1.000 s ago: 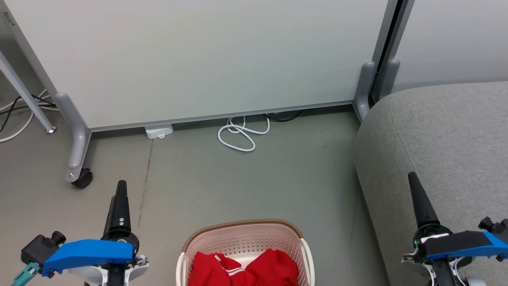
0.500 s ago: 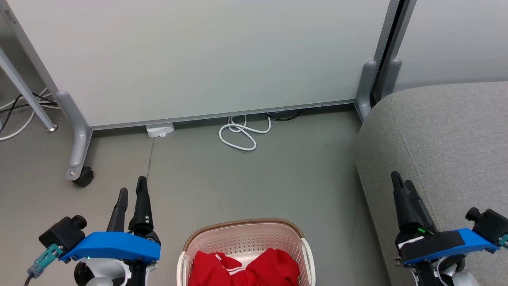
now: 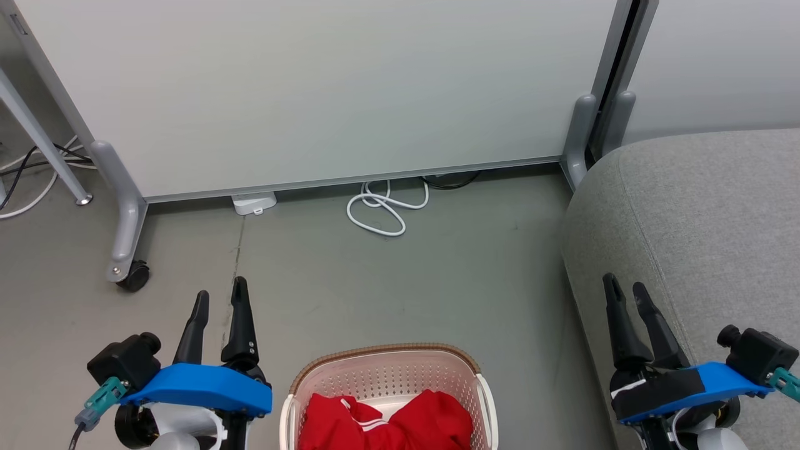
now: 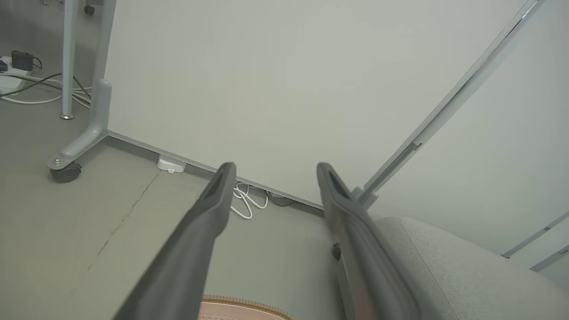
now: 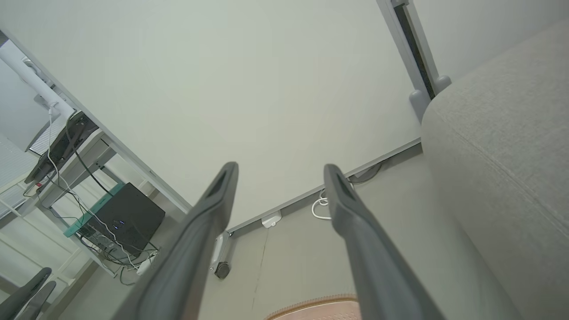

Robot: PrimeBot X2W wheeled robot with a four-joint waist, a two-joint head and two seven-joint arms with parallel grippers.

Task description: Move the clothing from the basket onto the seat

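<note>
Some clothing (image 3: 431, 420) in head view.

Office or lab, I'd say; pale partition (image 3: 312, 94) on a caster (image 3: 133, 276) ahead of me; white cable (image 3: 384, 209) coiled on bare grey floor (image 3: 375, 281); desk (image 5: 95, 146) with black computer (image 5: 125, 218) and tangled wires (image 5: 111, 251); grey seat (image 3: 700, 219) to my right.

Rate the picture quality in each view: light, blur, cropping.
Head view: even soft light, no glare, sharp; the bottom edge crops the basket and clothing. Left wrist view: the left tool looms large, softening toward the bottom edge. Right wrist view: the right tool does likewise, and the room sits tilted.
</note>
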